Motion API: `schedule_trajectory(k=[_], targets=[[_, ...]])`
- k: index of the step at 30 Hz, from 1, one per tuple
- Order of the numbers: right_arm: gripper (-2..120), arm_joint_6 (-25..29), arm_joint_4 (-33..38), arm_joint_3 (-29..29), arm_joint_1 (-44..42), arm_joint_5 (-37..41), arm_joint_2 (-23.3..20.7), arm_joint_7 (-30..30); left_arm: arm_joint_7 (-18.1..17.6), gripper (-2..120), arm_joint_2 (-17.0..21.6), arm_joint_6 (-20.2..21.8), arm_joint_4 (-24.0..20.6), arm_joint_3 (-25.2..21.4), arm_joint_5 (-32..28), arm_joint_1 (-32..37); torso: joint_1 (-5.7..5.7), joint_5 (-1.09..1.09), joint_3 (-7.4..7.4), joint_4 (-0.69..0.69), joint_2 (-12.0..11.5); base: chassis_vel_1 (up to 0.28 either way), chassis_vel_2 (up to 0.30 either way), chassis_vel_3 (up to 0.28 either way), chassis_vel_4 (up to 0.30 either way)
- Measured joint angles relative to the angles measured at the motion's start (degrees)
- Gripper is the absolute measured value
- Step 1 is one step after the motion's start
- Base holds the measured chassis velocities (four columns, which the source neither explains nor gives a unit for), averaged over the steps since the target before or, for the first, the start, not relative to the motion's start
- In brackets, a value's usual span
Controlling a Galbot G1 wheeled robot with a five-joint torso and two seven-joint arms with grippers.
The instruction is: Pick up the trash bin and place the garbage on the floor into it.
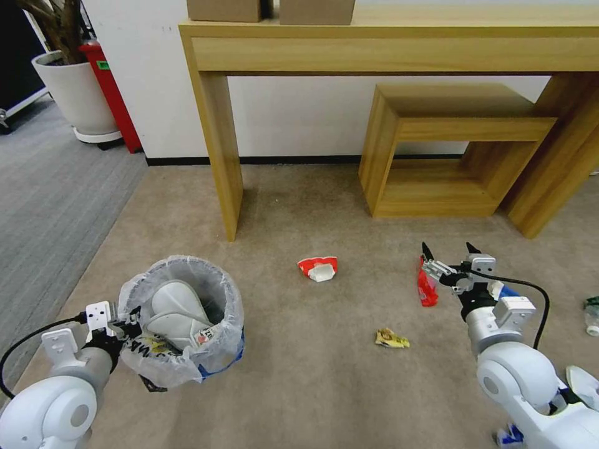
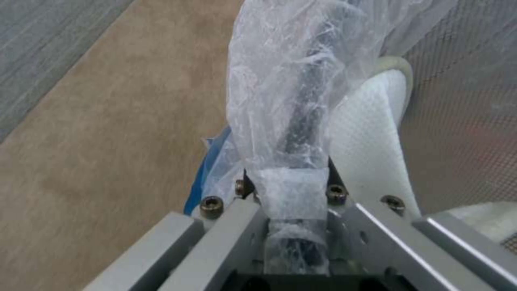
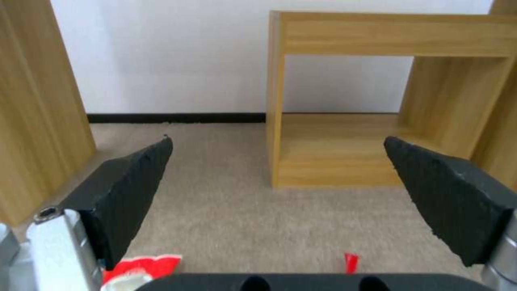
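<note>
Against the far wall stands a long wooden console table (image 1: 399,53), with a smaller open wooden shelf unit (image 1: 455,149) tucked under it at the right; tan carpet (image 1: 299,374) covers the working floor. Nearer, on the robot's left, the trash bin (image 1: 187,318) is held at its rim by the left gripper (image 1: 115,324), whose fingers are closed on the bag-wrapped rim edge, as the left wrist view confirms; a white slipper (image 1: 175,312) already lies inside. On the right, the right gripper (image 1: 450,252) is held well above the floor with its fingers (image 3: 129,190) spread wide and nothing between them, just beside the red wrapper (image 1: 427,288). Remaining garbage on the carpet: a crushed red-white cup (image 1: 319,268) roughly midway between the arms, a yellow wrapper (image 1: 391,338) nearer the robot, and a bottle (image 1: 591,315) at the right edge. Judgement: bin pickup is done, collection is partly done, and the step in hand is the approach to the red wrapper. Next move calls for lowering and centring the open fingers over the thin, flat wrapper before closing, then carrying it across to the bin mouth.
</note>
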Motion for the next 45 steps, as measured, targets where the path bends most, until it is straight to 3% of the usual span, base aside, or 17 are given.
schedule_trajectory(k=[24,45], targets=[[100,0.9,-1.7,-2.6,1.9,-0.8,0.1,-0.1,0.1,1,-0.6,-0.5,1.3,0.4,0.5,-0.4,0.00,0.02,-0.01,0.00,0.0,-0.091,0.093,0.101,-0.093],[100,1.4,-1.6,-3.7,1.8,-0.4,0.2,0.2,-0.2,1,-0.3,-0.2,2.0,0.6,-0.1,-0.6,0.00,0.02,-0.01,0.00,0.0,-0.020,0.018,0.018,-0.021]])
